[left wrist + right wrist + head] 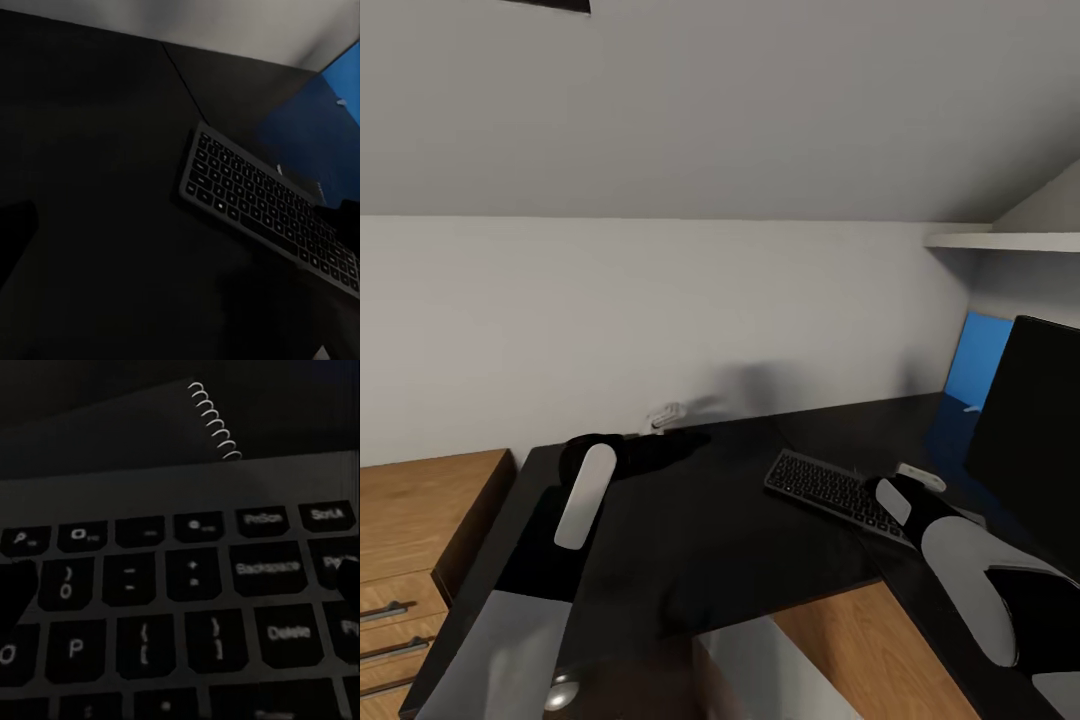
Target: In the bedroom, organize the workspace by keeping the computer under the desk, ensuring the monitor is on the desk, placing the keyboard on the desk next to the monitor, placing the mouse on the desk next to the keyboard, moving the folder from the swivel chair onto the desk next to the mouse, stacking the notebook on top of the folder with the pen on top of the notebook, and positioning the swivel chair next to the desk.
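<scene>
- Leftmost, at eight o'clock of the head view: wooden chest (410,530) with bar handles, butting the end of the desk (690,540); no part in this step.
- Next, left gripper (682,439) low over the bare black top at nine o'clock of the keyboard (830,490), well apart from it; cannot tell whether the fingers are spread or closed, too dark against the desk.
- At six o'clock, below the desk's front edge: light-grey box, probably the computer (760,660), already underneath.
- Then the keyboard, lying flat and slanted on the desk, at nine o'clock of the monitor (1030,430).
- Right gripper (890,497) close above the keyboard's right end, fingers (349,577) spread with nothing clamped; Backspace and Delete keys right beneath.
- Likely step: nudging or gripping that end to square the keyboard beside the monitor. Best taken low and slow, by the rim and not the keys, sliding instead of lifting.
- Watch for the spiral-bound notebook (214,420) just beyond the keyboard's far edge, and the monitor's stand close at three o'clock.
- Free room: plenty of bare desk toward nine o'clock; little toward three.
- Toward the right, at two o'clock: blue folder (975,360), seemingly upright against the wall behind the monitor.
</scene>
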